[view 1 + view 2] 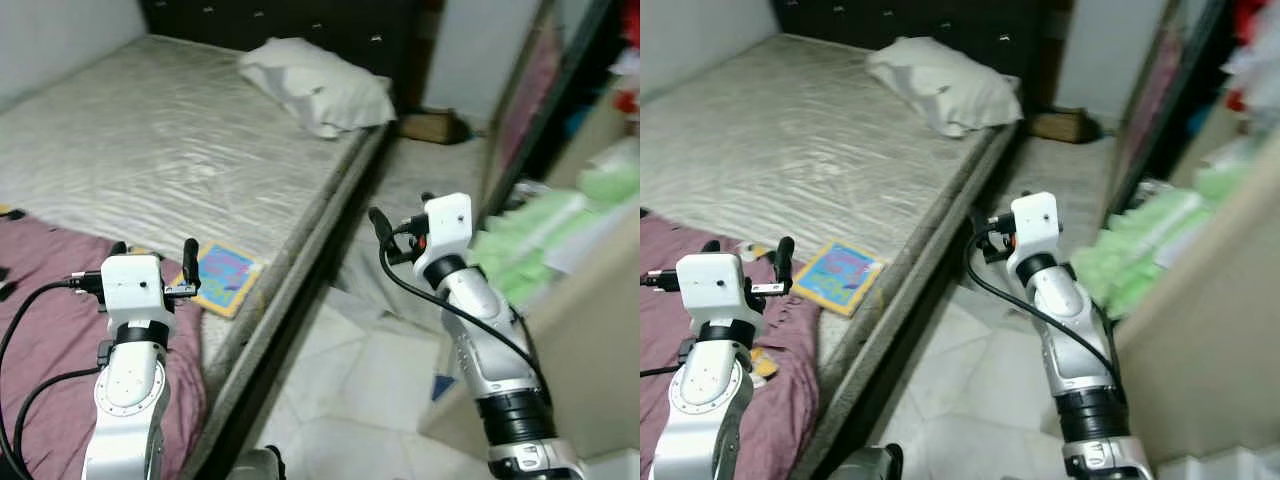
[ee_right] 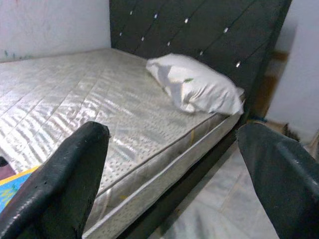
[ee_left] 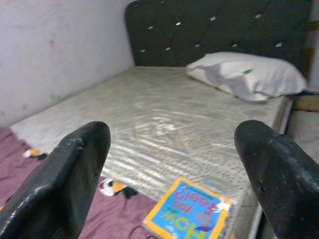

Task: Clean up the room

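Facing bare mattress (image 1: 170, 150), pillow (image 1: 320, 85), tiled floor (image 1: 370, 390)

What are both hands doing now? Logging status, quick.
Left hand: open, empty, above the purple blanket on the bed.
Right hand: open, empty, over the floor.

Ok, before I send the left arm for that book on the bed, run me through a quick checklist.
1. Left tool open: ok, fingers spread wide in the left wrist view.
2. Left tool empty: ok.
3. Book in view: ok, lying flat near the mattress edge, beside the purple blanket.
4. Path to the book free: ok, nothing between tool and book.
5. Right tool out of the way: ok, open and empty over the floor beside the bed.
6. Book within reach: cannot tell.
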`<state>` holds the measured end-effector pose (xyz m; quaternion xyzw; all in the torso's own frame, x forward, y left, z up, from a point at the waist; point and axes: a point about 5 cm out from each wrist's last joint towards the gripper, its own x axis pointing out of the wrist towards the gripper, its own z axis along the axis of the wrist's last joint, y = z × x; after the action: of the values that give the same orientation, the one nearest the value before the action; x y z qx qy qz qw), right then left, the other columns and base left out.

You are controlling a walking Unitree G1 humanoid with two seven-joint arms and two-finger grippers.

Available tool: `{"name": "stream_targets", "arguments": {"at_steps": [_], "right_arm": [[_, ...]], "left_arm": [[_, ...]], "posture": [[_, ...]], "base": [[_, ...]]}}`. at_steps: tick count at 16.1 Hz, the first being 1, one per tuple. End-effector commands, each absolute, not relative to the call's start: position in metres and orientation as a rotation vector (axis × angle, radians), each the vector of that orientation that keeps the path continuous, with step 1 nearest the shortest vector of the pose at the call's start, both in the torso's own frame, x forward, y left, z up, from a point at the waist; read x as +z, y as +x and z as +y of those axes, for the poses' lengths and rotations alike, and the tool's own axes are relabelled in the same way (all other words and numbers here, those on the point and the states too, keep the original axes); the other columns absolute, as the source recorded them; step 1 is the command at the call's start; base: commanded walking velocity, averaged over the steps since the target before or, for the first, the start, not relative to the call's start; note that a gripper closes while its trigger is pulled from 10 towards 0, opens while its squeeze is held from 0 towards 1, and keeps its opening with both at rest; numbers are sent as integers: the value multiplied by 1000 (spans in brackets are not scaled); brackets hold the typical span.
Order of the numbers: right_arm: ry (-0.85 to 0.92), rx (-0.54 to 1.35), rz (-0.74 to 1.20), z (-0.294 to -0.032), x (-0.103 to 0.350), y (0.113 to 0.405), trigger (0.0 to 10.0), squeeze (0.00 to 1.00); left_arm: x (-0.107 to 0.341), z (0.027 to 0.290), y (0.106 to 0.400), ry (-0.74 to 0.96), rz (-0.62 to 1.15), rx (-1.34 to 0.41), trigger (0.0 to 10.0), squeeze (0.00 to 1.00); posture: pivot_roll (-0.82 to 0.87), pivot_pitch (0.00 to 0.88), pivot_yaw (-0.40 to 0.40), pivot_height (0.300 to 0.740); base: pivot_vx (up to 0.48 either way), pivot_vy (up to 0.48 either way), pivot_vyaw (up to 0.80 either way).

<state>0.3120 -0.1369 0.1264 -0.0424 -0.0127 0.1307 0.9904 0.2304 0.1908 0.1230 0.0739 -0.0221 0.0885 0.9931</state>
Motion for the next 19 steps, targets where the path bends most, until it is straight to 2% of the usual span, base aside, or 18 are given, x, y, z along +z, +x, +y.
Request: {"name": "stream_targets", "arguments": {"at_steps": [1,6,9,19], "right_arm": [[-88,252,-42,-135,127,314,10000,0],[-82,204,-43,-135,121,315,10000,0],[-89,206,-33,-140,117,314,10000,0],[-114,213,-39,-142,116,313,10000,0]], "left_arm": [[122,193,231,153,-45,209,10000,0],[133,199,235,186,-105,225,10000,0],[131,203,231,238,-120,231,10000,0],[128,201,226,204,-101,267,10000,0]], "posture": [[4,0,3,740],[13,0,12,740],[19,0,-9,740],[11,0,-38,740]], "base": [[0,0,744],[0,0,729],[0,0,710],[0,0,626]]}}
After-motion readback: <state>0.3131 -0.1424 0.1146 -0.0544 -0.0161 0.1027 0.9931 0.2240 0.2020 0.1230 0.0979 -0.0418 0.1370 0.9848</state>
